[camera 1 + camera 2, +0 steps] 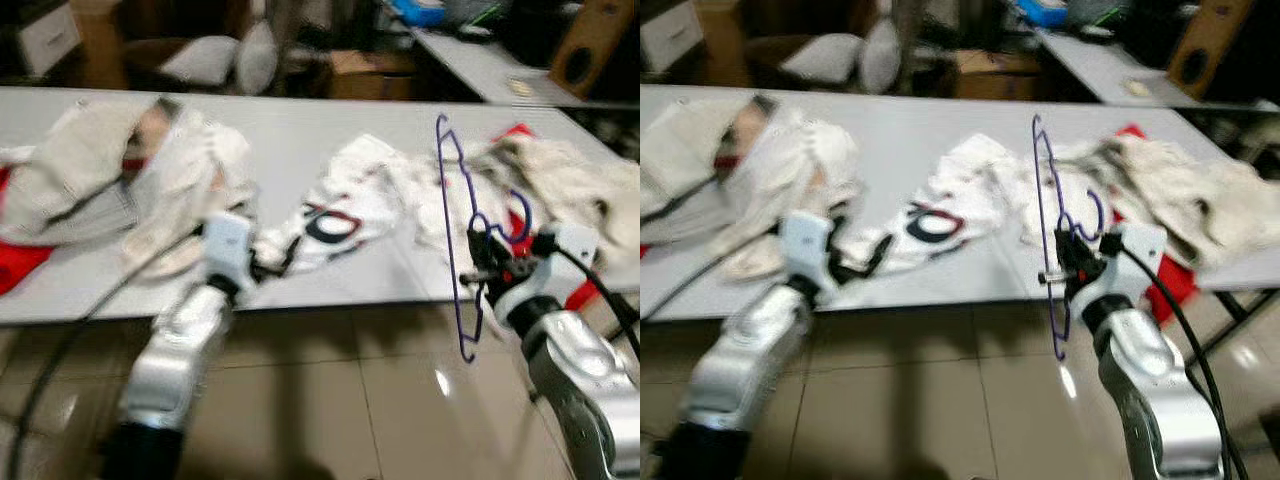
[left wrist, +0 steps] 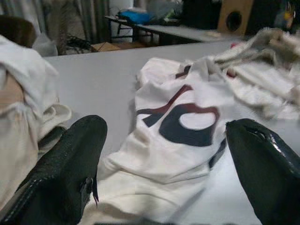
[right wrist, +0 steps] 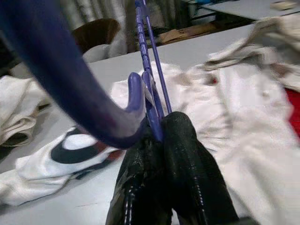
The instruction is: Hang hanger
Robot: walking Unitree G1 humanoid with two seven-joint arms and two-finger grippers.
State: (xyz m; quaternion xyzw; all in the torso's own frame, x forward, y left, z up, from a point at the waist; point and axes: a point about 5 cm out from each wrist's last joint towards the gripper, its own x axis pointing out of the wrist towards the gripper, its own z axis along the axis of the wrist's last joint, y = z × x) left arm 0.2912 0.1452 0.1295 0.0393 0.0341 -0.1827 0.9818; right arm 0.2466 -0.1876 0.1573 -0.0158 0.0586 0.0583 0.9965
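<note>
- The right gripper (image 1: 1072,262) is clamped tight on the thin purple wire hanger (image 1: 452,235), its two black fingers (image 3: 164,154) pressed together on the wire just beside the hook; the hanger stands on edge, one end above the fingers and the other hanging below them, past the table's edge. Pinching it by the neck probably leaves the frame free to be threaded into a garment.
- The left gripper (image 1: 272,252) is spread wide with nothing between its fingers (image 2: 70,164), poised at the near edge of the long grey table (image 1: 300,120), likely ready to take hold of cloth.
- Directly ahead of the left gripper, just beyond its tips, lies a crumpled white T-shirt with a dark ring print edged in red (image 2: 183,122), seemingly the garment to go on the hanger.
- Just beyond the right gripper, a heap of cream clothing (image 1: 1160,180) rests over something red.
- Outward of the left gripper, another pile of white garments (image 1: 120,170) lies on the table.
</note>
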